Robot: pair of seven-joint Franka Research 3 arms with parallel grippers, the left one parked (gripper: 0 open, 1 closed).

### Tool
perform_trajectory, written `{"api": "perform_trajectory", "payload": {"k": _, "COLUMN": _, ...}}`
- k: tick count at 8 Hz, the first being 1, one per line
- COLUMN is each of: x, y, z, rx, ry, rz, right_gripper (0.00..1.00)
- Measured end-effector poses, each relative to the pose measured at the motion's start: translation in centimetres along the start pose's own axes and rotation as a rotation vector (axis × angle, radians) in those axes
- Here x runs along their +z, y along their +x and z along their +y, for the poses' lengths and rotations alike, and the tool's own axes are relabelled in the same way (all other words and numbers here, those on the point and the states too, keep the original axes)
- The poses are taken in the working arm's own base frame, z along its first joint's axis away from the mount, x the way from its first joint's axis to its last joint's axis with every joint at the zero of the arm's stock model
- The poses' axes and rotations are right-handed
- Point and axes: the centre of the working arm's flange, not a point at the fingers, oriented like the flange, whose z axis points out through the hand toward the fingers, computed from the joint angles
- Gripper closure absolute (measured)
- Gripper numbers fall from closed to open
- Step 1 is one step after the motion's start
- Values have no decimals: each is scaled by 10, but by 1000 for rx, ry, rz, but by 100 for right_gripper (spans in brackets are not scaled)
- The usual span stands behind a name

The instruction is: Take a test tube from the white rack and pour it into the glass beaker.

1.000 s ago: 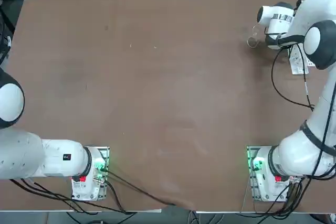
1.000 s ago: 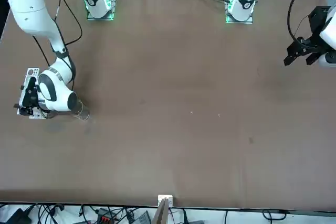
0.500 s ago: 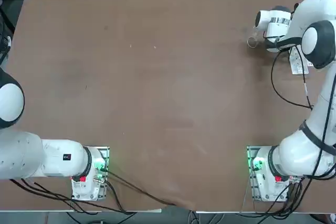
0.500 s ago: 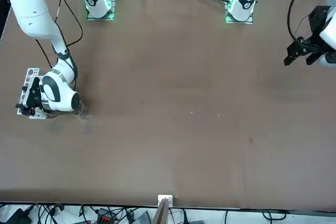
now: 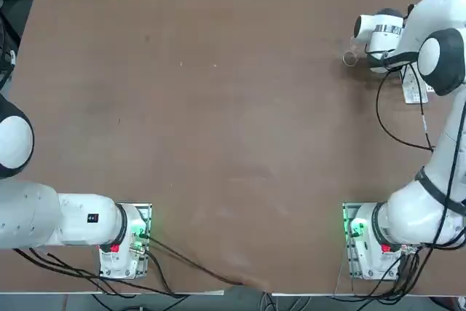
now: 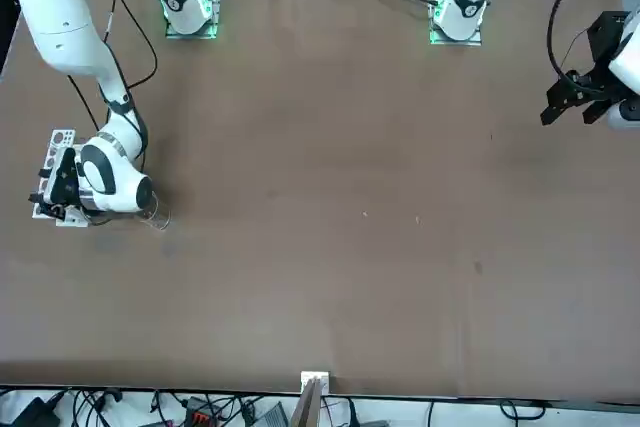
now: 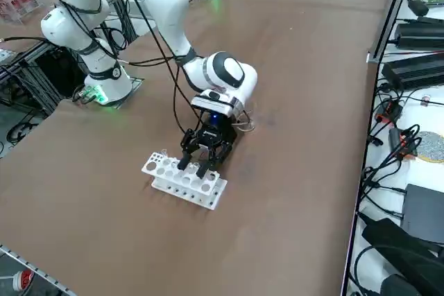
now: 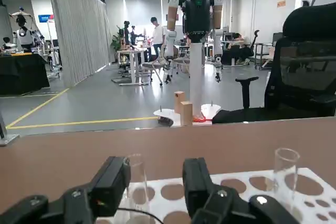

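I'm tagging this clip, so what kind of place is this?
Probably a robotics lab: a brown table edged with cables, a white rack of test tubes under the right hand, and an open workshop floor with people behind.

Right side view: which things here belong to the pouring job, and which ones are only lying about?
Belong to the job:
- white rack
- test tube standing between the open fingers of the right claw
- second test tube in the rack
- glass beaker, on the table just beyond the rack

Only lying about:
- black boxes beside the table
- black chair in the room behind
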Motion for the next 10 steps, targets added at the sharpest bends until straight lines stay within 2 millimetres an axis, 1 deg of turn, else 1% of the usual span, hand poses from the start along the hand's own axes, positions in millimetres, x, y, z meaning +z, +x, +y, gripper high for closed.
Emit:
{"api": "perform_trajectory", "payload": {"k": 3, "x": 1, "y": -9, "z": 2, "rx": -10, "ry": 12, "rz": 8, "right_gripper": 54}}
{"api": "perform_trajectory", "payload": {"k": 4, "x": 1, "y": -11, "z": 2, "rx": -12, "ry": 16, "rz": 11, "right_gripper": 58}}
{"api": "perform_trajectory", "payload": {"k": 5, "x": -1, "y": -11, "z": 0, "rx": -8, "ry": 29, "rz": 15, "right_gripper": 77}}
{"api": "perform_trajectory", "payload": {"k": 7, "x": -3, "y": -11, "z": -1, "rx": -6, "ry": 33, "rz": 15, "right_gripper": 81}}
{"api": "perform_trajectory", "payload": {"k": 10, "x": -3, "y": -10, "z": -1, "rx": -5, "ry": 31, "rz": 21, "right_gripper": 81}}
